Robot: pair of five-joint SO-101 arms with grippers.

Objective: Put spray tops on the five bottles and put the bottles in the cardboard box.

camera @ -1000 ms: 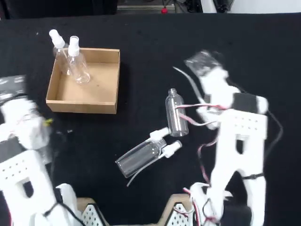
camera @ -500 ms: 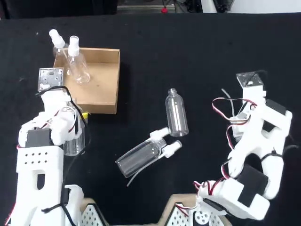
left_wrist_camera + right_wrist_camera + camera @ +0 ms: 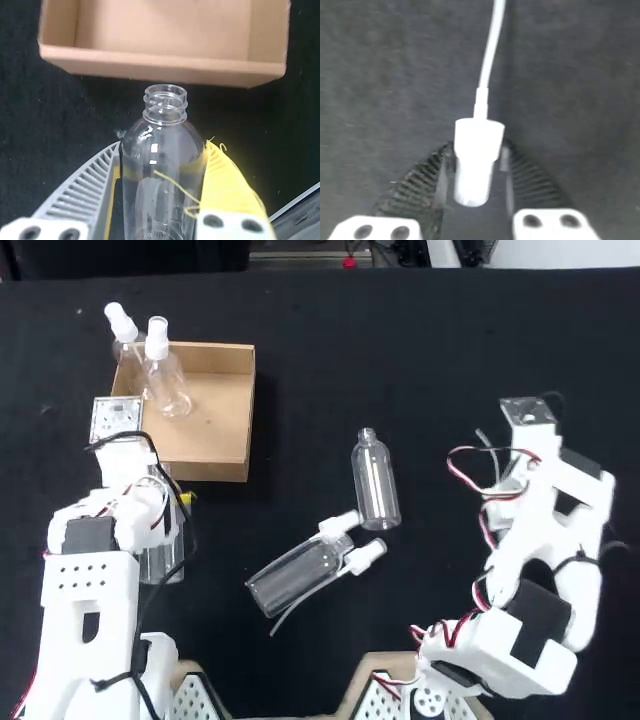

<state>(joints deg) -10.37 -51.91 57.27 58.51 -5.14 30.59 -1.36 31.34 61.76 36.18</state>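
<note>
High: cardboard box (image 3: pixel 248 405) far left, two capped bottles (image 3: pixel 165 380) at its far-left corner; open bottle (image 3: pixel 160 545) just near of box
Left wrist: left pincer (image 3: pixel 162 150) clamped round open bottle
Right wrist: right pincer (image 3: pixel 476 155) open around spray top (image 3: pixel 476 160), tube jutting ahead
Likely snag: tube missing bottle neck, bending

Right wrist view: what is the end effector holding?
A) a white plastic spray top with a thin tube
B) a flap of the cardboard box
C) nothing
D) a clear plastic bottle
C: nothing; the right end effector is open around the white plastic spray top, and its thin white tube sticks out past the fingertips.
</note>
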